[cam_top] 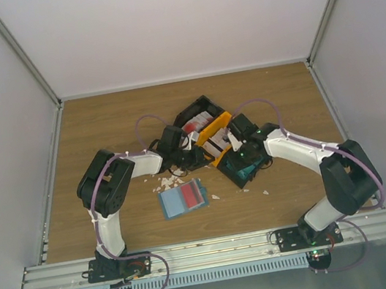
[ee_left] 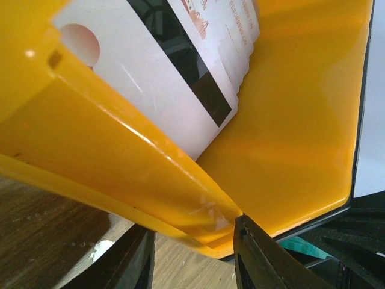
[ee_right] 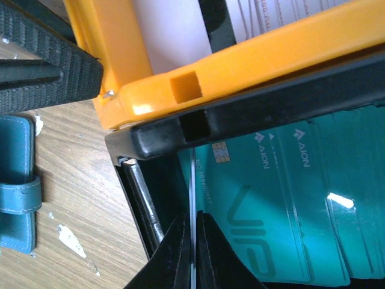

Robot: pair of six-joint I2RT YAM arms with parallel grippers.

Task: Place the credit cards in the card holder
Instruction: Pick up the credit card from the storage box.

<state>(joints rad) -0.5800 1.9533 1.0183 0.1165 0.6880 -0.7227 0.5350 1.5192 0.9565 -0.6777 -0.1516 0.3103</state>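
Two kinds of credit cards show: whitish cards (ee_left: 168, 78) with a black magnetic stripe lie in a tilted orange tray (ee_left: 289, 120), and glossy teal cards (ee_right: 289, 198) with white lettering lie overlapping in a black tray (ee_right: 240, 108) just beside it. The card holder (cam_top: 171, 202), a blue-teal wallet, lies open on the wooden table (cam_top: 100, 123) near the front, apart from the trays, with a reddish card (cam_top: 192, 195) on it. White scraps (cam_top: 170, 182) dot the wood. Plain white walls (cam_top: 180, 20) enclose the table.

Only the left wrist view shows the left gripper (ee_left: 192, 229) part open at the orange tray's rim. Only the right wrist view shows the right gripper (ee_right: 192, 217) pinched tight on a single card (ee_right: 192, 180) seen edge-on above the teal cards.
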